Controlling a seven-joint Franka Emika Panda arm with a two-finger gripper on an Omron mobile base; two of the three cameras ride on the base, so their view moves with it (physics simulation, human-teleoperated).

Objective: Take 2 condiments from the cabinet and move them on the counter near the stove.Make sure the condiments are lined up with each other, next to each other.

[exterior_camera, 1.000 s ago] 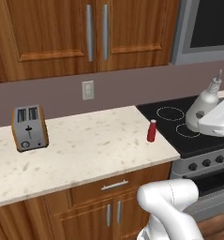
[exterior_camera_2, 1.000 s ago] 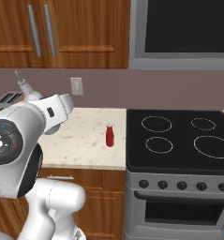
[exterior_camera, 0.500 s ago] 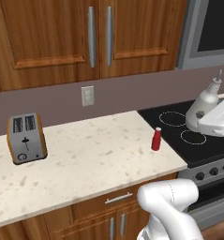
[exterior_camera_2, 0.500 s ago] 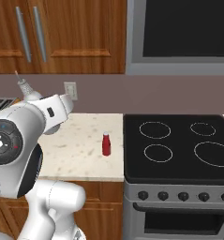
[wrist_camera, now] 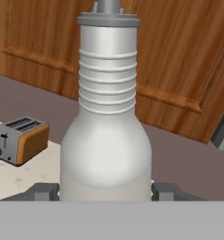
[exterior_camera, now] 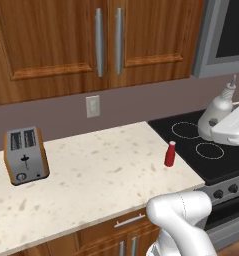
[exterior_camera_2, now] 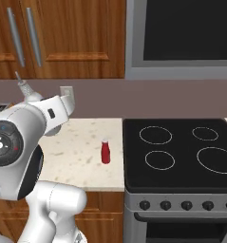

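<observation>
My gripper (wrist_camera: 105, 191) is shut on the whitish pear-shaped condiment (wrist_camera: 106, 140), with a dark finger (wrist_camera: 43, 191) on each side of its base. In the left base view the gripper (exterior_camera: 213, 129) holds this bottle (exterior_camera: 217, 107) upright over the left part of the stove (exterior_camera: 231, 167). Its thin nozzle (exterior_camera_2: 21, 80) pokes up behind my arm in the right base view. The red condiment (exterior_camera: 169, 154) with a pale cap stands on the counter (exterior_camera: 91, 175) close to the stove's left edge, also seen as a small red bottle (exterior_camera_2: 105, 152). The cabinet is in view.
A toaster (exterior_camera: 24, 155) sits at the counter's left. Closed wooden wall cupboards (exterior_camera: 106, 40) with silver bar handles hang above, beside a steel microwave (exterior_camera_2: 181, 38). A wall socket (exterior_camera: 93, 106) is on the backsplash. The black cooktop (exterior_camera_2: 181, 152) has four ring burners.
The whole picture has shifted and grown: the base has driven closer to the counter. The gripper keeps its hold on the whitish bottle. The red bottle has stayed put.
</observation>
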